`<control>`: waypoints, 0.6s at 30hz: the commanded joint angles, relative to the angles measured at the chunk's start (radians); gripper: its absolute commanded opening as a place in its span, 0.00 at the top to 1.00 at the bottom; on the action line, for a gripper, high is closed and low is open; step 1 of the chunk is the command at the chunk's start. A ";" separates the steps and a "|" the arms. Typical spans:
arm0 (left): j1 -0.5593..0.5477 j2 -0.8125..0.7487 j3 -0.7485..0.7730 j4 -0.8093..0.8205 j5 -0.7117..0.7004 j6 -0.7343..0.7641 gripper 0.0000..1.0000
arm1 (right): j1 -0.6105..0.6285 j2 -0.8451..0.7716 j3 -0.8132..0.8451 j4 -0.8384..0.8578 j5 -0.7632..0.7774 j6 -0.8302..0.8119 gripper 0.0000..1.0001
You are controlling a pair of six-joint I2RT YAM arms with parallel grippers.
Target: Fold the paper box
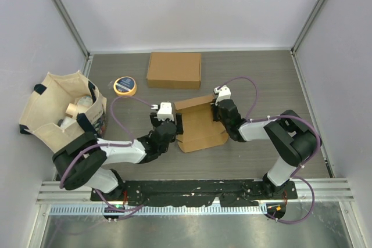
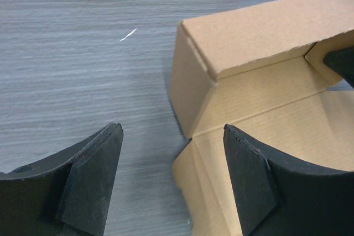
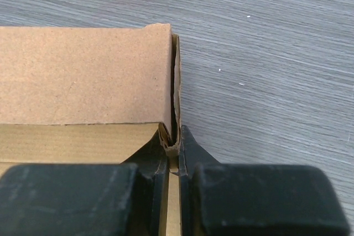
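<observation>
**Paper Box Partly Erected, Both End Effectors at Its Side Walls**

Reference landmark: the closed cardboard box [image 1: 174,69], which lies flat on the far part of the bench [image 1: 261,79].

1. Workpiece. The paper box [image 1: 200,126] sits on the bench just on the near side of the closed cardboard box and slightly to its right, apart from it. It is open at the top. Its far wall stands upright with a flap folded over inward, and the brown inner floor is exposed.

2. Left end effector [image 2: 171,181]. It is positioned nearer than the closed cardboard box, at the left wall of the paper box. The fingers are spread wide. One finger [image 2: 88,181] is over bare bench outside the wall and the other is over the box interior, so the left wall corner stands between them. Contact with the cardboard cannot be confirmed.

3. Right end effector [image 3: 178,158]. It is positioned nearer than the closed cardboard box and to its right, at the right wall of the paper box. The fingers are pressed together on the thin upright edge of that wall, next to the far right corner.

4. Other items. A tape roll [image 1: 124,86] lies left of the closed cardboard box. A canvas bag [image 1: 61,108] holding several items sits further left of it and nearer.
</observation>
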 commanded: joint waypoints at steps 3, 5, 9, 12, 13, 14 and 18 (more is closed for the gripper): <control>0.008 0.157 0.122 0.126 -0.114 0.065 0.26 | -0.002 -0.014 -0.012 0.053 -0.050 -0.015 0.91; 0.011 0.198 0.142 0.171 -0.160 0.091 0.30 | -0.002 -0.011 -0.013 0.059 -0.056 -0.014 0.91; 0.030 0.273 0.134 0.288 -0.180 0.146 0.41 | -0.002 -0.004 -0.022 0.078 -0.062 -0.017 0.91; 0.028 0.326 0.113 0.441 -0.168 0.218 0.55 | -0.002 0.006 -0.030 0.101 -0.062 -0.011 0.89; 0.028 0.340 0.111 0.495 -0.165 0.235 0.65 | -0.002 0.015 -0.032 0.102 -0.062 -0.012 0.89; 0.027 0.363 0.110 0.517 -0.164 0.253 0.71 | -0.002 0.019 -0.029 0.107 -0.061 -0.010 0.88; -0.004 0.373 0.087 0.615 -0.154 0.306 0.88 | 0.002 0.050 0.025 0.046 0.003 0.038 0.92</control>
